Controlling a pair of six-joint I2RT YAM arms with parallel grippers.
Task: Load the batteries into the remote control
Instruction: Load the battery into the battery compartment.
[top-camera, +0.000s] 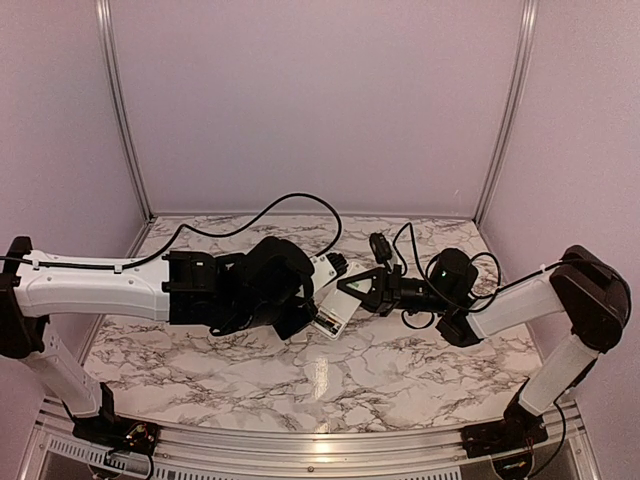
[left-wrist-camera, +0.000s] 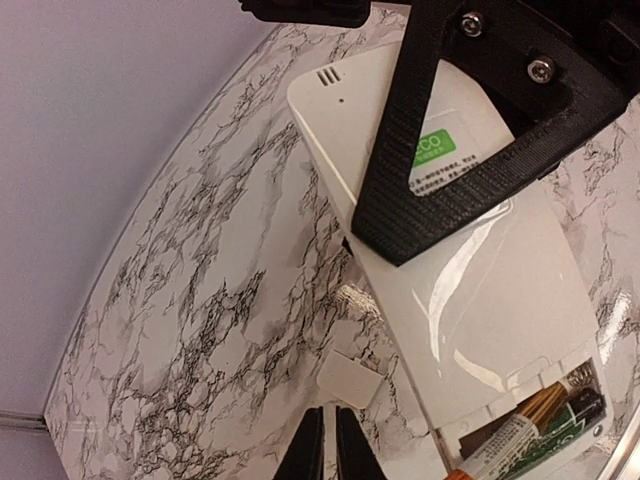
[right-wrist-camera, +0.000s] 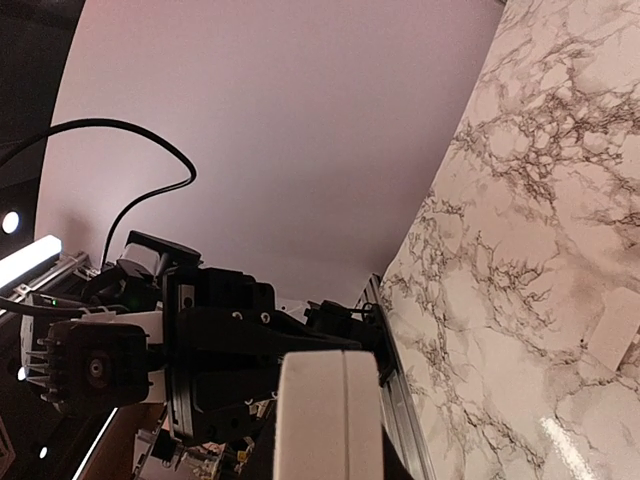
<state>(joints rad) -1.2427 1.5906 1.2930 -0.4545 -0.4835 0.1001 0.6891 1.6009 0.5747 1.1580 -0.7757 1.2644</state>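
A green label (left-wrist-camera: 437, 148) with the white letters "ECO" is seen on the back of the white flat rectangular plastic remote control (left-wrist-camera: 480, 300), framed inside the black ribbed triangular finger (left-wrist-camera: 395, 150) of the right pincer (top-camera: 345, 288). Small dark print is set just under it, too fine to be read. Markings on the gold-and-green cylindrical batteries (left-wrist-camera: 545, 410), well apart from that finger, cannot be made out.

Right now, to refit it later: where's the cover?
Left wrist view, bottom centre: the cover lies beside the remote control, just past the left end effector.
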